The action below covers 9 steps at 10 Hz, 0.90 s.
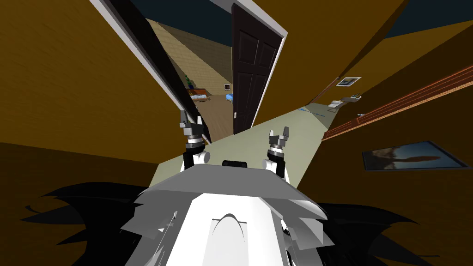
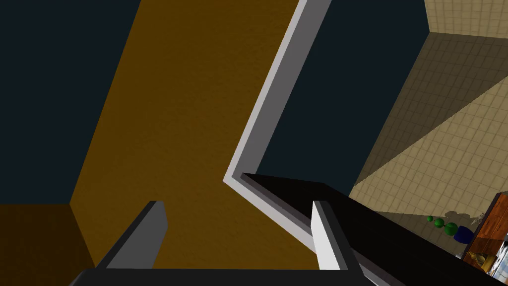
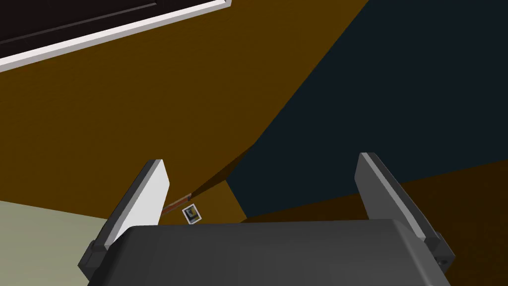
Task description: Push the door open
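The dark brown, almost black panelled door [image 1: 251, 69] stands closed on the right side of its white frame [image 1: 282, 34]. Its recessed rectangular panels face the hallway, and a small pale handle [image 1: 235, 114] sits low on the free edge.

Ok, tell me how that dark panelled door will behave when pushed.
The dark panelled door looks rigid, so it should swing whole, not flex. It stands shut, so it may be latched. Pushing near its handle likely takes least effort.
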Available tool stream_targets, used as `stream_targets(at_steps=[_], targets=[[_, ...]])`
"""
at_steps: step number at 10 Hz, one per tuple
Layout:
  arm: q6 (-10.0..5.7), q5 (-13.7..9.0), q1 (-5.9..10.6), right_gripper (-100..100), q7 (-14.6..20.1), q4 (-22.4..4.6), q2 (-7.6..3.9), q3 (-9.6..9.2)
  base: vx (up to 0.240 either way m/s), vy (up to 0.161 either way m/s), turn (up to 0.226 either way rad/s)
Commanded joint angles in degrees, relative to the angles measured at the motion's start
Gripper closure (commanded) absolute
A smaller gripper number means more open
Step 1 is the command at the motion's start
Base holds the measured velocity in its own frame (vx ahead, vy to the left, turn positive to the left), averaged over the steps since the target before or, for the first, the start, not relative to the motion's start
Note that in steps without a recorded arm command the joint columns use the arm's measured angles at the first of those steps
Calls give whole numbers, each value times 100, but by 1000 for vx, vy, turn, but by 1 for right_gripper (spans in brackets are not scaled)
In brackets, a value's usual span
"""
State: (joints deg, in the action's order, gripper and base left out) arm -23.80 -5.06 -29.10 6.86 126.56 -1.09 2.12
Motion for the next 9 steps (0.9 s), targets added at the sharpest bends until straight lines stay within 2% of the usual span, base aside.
stream_targets(at_steps=[1, 3, 9], targets=[[-48, 55, 35, -100, 16, -152, -49, -55, 139, 17, 17], [-96, 110, 70, -100, 33, -304, -93, -109, 215, -26, 6], [-344, 391, 249, -100, 117, -1084, -256, -390, 201, 11, 12]])
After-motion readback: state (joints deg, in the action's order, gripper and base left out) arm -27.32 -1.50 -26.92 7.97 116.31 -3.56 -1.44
